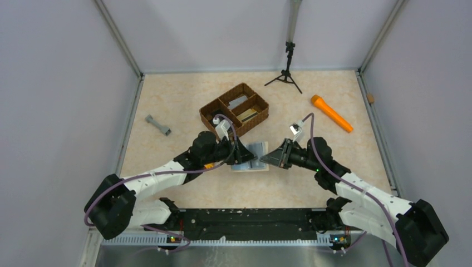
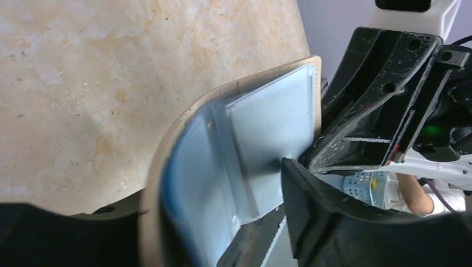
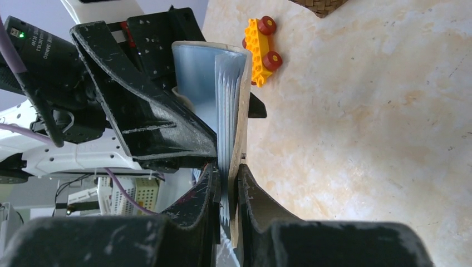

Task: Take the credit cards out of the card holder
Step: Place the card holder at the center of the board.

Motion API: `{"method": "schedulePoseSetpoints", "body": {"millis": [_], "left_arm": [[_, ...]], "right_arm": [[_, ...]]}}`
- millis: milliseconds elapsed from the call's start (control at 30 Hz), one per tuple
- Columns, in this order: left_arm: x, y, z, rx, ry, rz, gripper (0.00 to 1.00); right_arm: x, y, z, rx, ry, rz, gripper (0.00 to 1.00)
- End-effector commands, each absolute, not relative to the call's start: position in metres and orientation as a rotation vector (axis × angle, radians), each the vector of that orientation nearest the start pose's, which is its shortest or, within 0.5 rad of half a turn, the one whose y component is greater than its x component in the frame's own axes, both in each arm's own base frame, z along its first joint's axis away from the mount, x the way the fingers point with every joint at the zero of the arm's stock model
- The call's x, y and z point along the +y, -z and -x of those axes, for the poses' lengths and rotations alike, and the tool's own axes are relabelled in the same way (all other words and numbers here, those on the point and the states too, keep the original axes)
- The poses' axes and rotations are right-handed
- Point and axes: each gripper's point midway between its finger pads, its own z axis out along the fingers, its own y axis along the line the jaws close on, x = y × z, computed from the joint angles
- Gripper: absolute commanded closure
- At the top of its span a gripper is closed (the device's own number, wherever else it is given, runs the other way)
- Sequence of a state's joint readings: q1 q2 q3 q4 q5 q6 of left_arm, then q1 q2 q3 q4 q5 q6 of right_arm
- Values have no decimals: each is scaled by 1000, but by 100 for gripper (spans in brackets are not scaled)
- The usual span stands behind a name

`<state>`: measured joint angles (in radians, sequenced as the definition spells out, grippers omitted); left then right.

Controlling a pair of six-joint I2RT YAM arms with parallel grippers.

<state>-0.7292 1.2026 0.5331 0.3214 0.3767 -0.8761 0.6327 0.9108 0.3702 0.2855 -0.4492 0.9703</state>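
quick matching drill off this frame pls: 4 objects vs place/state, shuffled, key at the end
Things:
1. card holder
2. wicker tray
3. orange stick
4. grey dumbbell-shaped piece

Places or states:
A. lying flat, left of the tray
B. lying flat, well to the right of the tray
C. clamped in the right pincer, pale blue inside showing
D. brown, split into compartments, just beyond the card holder

Pairs: 1-C; 2-D; 3-B; 4-A
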Motion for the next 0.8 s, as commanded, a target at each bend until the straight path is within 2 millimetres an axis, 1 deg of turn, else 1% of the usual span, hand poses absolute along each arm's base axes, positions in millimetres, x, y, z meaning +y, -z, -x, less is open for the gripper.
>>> {"method": "schedulePoseSetpoints", "body": {"millis": [0, 67, 133, 200, 267, 400, 433, 500, 633, 767], "left_arm": [[-311, -164, -209, 2096, 1390, -129, 45], [-310, -164, -210, 2095, 1384, -131, 56], [-309, -165, -209, 2094, 1378, -127, 68], [-307, -165, -209, 2089, 1377, -125, 79], [-306, -165, -208, 2092, 1379, -123, 86], [-306, -168, -207, 2083, 1400, -123, 98], [-306, -169, -207, 2078, 1405, -121, 100], [-306, -172, -205, 2069, 1423, -124, 100], [-303, -182, -201, 2017, 1477, -132, 100], [-300, -189, -195, 1976, 1516, -161, 100]], "right_arm": [[273, -204, -175, 1955, -1580, 92, 86], [272, -205, -174, 1950, -1578, 93, 69], [271, -205, -175, 1950, -1573, 86, 56], [270, -205, -175, 1949, -1566, 76, 50], [270, -204, -176, 1948, -1565, 75, 47], [270, -199, -176, 1969, -1557, 63, 46], [270, -197, -177, 1973, -1556, 59, 47], [269, -194, -178, 1983, -1544, 45, 50], [265, -185, -182, 2018, -1497, 6, 62], [264, -184, -183, 2019, -1494, -10, 67]]}}
